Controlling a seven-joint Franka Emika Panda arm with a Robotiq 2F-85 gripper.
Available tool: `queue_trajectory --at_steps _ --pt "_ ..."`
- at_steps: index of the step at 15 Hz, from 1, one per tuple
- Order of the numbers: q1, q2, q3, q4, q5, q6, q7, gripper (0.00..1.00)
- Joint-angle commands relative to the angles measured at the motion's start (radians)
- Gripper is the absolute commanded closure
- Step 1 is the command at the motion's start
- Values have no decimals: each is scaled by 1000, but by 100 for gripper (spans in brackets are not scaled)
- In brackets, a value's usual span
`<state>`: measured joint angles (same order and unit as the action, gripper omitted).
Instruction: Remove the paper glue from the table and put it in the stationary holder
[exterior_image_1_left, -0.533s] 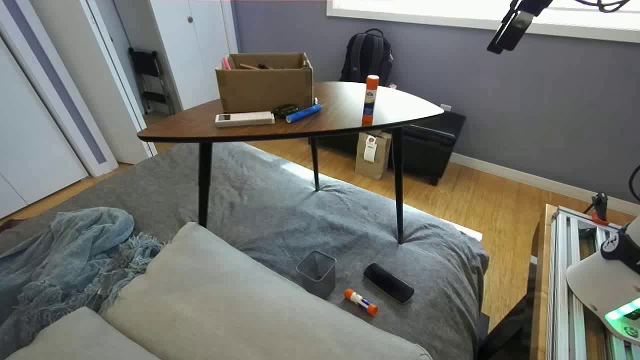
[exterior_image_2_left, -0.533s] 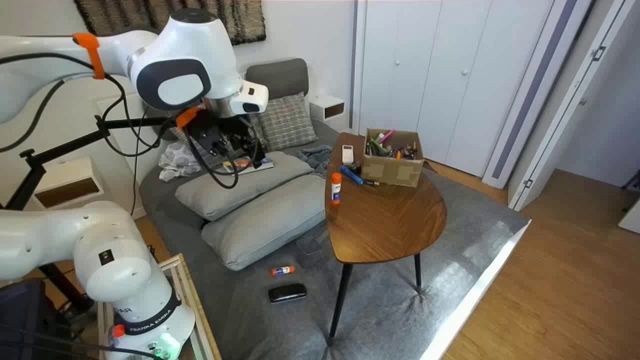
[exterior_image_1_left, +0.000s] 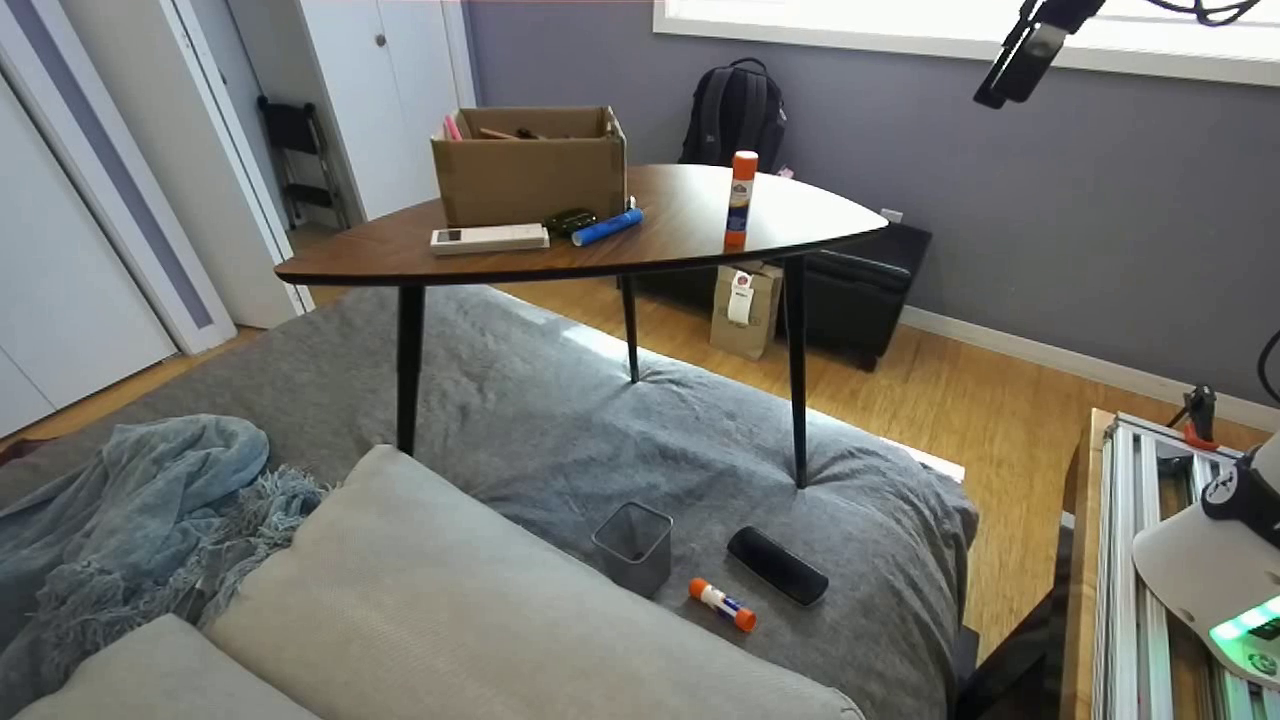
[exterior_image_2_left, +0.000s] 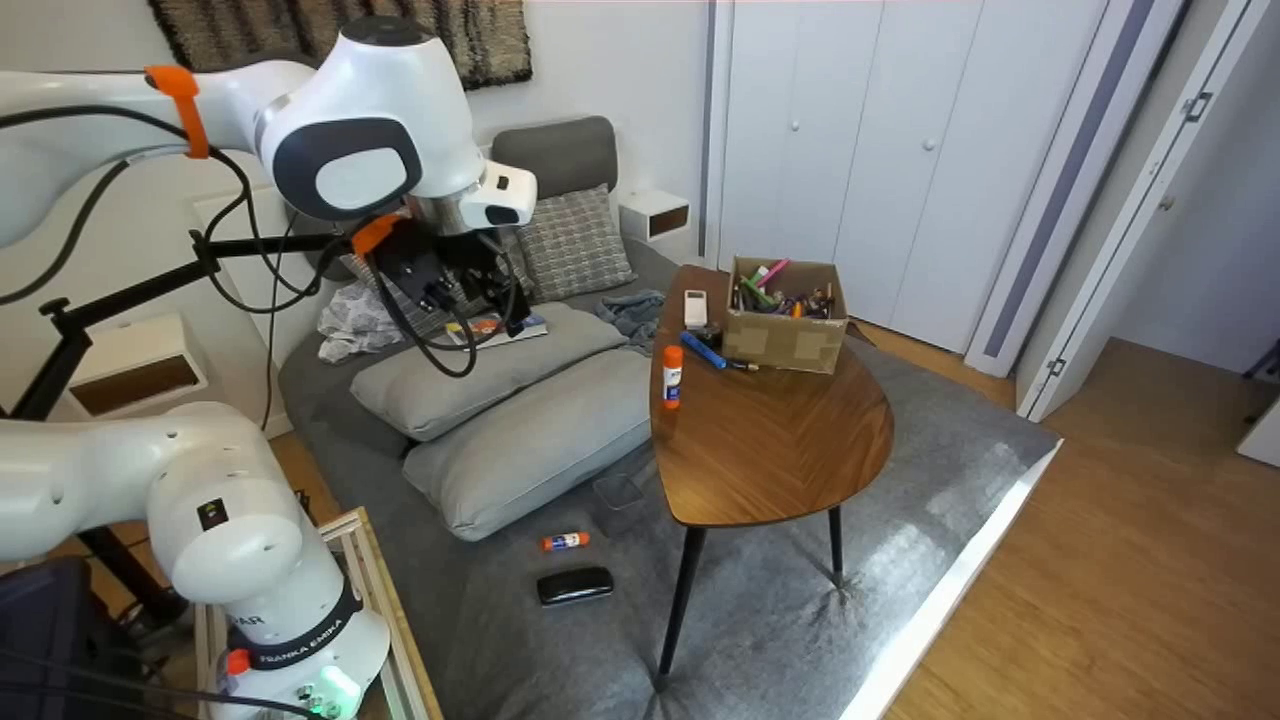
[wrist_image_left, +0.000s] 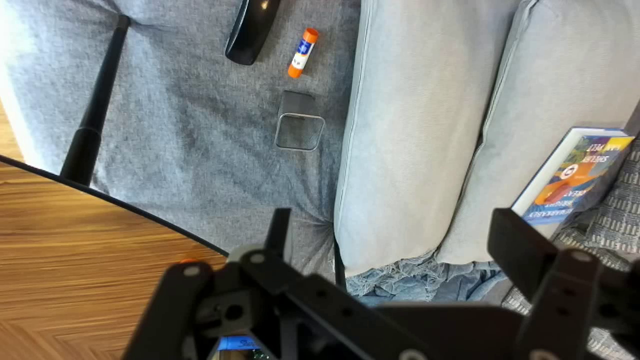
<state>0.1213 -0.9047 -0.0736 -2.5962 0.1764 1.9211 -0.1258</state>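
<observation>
Apparently unstarted: transfer of one orange-capped cylindrical glue stick (exterior_image_2_left: 672, 376)

Principal item: the glue stick, its label white and blue, its base orange. It stood upright near the edge of the rounded-triangular brown wooden tabletop (exterior_image_2_left: 785, 450), ungripped in both exterior views.

Destination: one dark, square-mouthed mesh holder (exterior_image_1_left: 645, 574), set mouth upward on the grey fabric cover (exterior_image_1_left: 500, 400), lower than the tabletop. No glue stick showed inside it.

Apparatus: one white jointed robot arm (exterior_image_2_left: 370, 150), high over the scene. Its jaws stood wide apart in the wrist view, nothing held between them, and were not touching the glue stick.

Duplicate: one orange-ended, white-and-blue second glue stick (exterior_image_1_left: 722, 605), lying on its side near both the holder and a black oblong case (exterior_image_1_left: 778, 566). It was judged no part of the job, since the task spoke of the tabletop.

Also on the tabletop: one brown cardboard box (exterior_image_2_left: 785, 345), one blue cylindrical marker (exterior_image_1_left: 607, 227), one white rectangular device (exterior_image_1_left: 490, 238).

Done: by these signs, no step of the transfer.

Left, in judgement: the approach, the grip, the lift off the tabletop, the carry down to the holder, the lowering through its open mouth and the release all remained.
</observation>
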Motion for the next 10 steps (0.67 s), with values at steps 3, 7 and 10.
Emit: queue_trajectory --at_steps 3,7,10 --pt "-13 2 9 2 9 -3 -9 0" --pt "-13 2 9 2 9 -3 -9 0" --pt "-23 27 17 5 5 16 8 0"
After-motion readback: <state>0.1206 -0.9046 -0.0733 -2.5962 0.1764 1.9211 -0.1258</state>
